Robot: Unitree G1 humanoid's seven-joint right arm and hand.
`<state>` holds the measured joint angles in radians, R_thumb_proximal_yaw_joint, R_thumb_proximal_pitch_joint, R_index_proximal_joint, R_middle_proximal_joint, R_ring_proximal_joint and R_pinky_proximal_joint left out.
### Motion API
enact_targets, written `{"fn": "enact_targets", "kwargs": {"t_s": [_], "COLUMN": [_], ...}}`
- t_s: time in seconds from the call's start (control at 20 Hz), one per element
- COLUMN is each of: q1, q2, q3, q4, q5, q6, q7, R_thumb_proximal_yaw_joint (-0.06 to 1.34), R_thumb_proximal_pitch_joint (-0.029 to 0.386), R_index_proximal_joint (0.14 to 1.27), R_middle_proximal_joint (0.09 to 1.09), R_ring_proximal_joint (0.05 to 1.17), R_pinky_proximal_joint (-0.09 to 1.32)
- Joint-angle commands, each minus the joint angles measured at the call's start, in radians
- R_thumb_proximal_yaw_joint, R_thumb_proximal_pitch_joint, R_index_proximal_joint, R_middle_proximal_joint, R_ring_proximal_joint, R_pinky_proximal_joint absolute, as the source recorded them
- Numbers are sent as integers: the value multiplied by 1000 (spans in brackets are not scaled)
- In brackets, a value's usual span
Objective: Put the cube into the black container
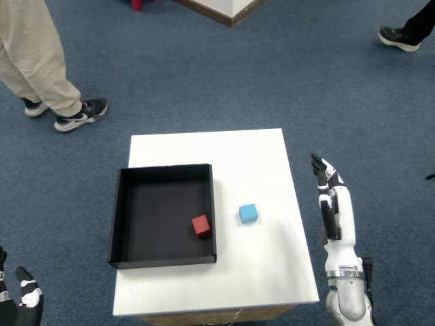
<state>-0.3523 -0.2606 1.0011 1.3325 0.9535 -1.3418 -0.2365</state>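
A blue cube rests on the white table, just right of the black container. Inside that container, near its right wall, lies a red cube. My right hand hangs beside the table's right edge, off the tabletop, fingers straight and apart, holding nothing. It is well to the right of the blue cube. Only the tip of the left hand shows at the bottom left corner.
A person in beige trousers and dark sneakers stands on the blue carpet beyond the table's far left. Another shoe shows at the top right. A wooden-edged furniture corner is at the top.
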Motion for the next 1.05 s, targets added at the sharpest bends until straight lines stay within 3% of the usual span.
{"fn": "enact_targets", "kwargs": {"t_s": [0.05, 1.05], "q1": [-38, -27], "q2": [-9, 17], "q3": [-23, -64], "q4": [-1, 21], "q5": [23, 70], "q6": [-70, -95], "q7": [20, 112], "R_thumb_proximal_yaw_joint": [-15, -12], "R_thumb_proximal_pitch_joint": [190, 226], "R_index_proximal_joint": [300, 298], "R_middle_proximal_joint": [201, 205], "R_ring_proximal_joint": [193, 199], "R_pinky_proximal_joint": [-48, -38]}}
